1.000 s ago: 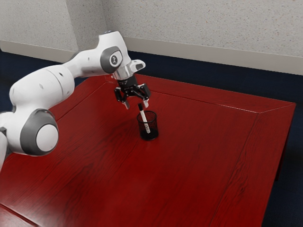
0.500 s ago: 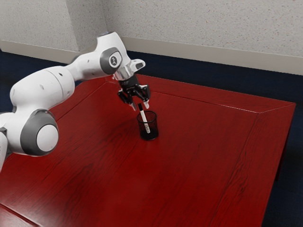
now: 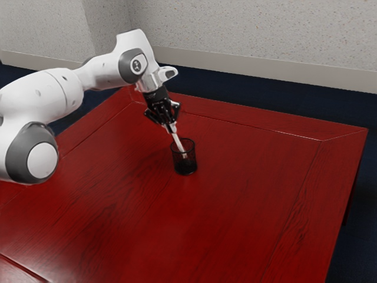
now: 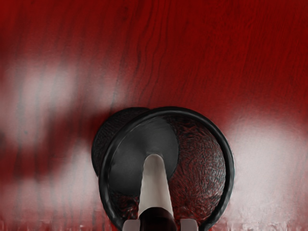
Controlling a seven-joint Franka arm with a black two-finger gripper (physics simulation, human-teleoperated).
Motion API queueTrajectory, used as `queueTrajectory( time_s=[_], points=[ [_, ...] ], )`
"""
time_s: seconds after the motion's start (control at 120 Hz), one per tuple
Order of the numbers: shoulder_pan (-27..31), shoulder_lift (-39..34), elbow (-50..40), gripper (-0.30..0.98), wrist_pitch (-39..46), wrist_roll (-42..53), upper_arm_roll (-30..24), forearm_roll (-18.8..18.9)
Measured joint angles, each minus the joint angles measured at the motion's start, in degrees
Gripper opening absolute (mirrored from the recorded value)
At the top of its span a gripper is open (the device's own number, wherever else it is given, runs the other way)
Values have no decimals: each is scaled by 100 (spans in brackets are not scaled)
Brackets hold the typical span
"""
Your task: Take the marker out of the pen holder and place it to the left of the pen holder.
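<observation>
My gripper (image 3: 171, 128) is shut on the black-capped top of the white marker (image 3: 179, 143), just above the black mesh pen holder (image 3: 185, 165). The marker leans, and its lower part is still within the holder's walls. In the wrist view, the tips of my gripper (image 4: 160, 225) stand on both sides of the dark cap. The marker's pale body (image 4: 155, 185) points down into the round holder, whose black rim (image 4: 230, 168) surrounds it.
The pen holder stands upright on the red wooden table (image 3: 253, 194), well inside its edges. Behind the table are a dark blue floor (image 3: 247, 94) and a speckled wall (image 3: 253, 35).
My gripper has closed in on the marker's top and taken hold of it. The marker's lower end sits a little higher inside the holder; the holder has stayed put.
</observation>
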Motion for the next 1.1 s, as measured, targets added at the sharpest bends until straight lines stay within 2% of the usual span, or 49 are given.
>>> queueTrajectory(
  time_s=[0.092, 0.2, 0.358, 0.517, 0.667, 0.775, 0.867, 0.95, 1.05, 1.083, 1.1],
  points=[
    [-128, -1089, -992, -7, 54, -111, 54, 107],
    [-52, -1770, -1348, -8, 80, -264, 59, 331],
    [855, -1726, -1731, -8, 79, -462, 50, 535],
    [1083, -1362, -1797, -7, 198, -615, 19, 527],
    [1169, -1348, -1798, 26, 276, -699, -107, 417],
    [1276, -1572, -1803, 43, 236, -737, -232, 398],
    [1285, -2382, -2103, 52, -13, -729, -320, 422],
    [1197, -3338, -2440, 58, -401, -680, -638, 468],
    [955, -3916, -2479, 62, -846, -625, -1268, 961],
    [782, -4013, -2510, 63, -965, -608, -1241, 1088],
    [543, -4071, -2523, 63, -1022, -601, -1050, 1142]
  ],
)
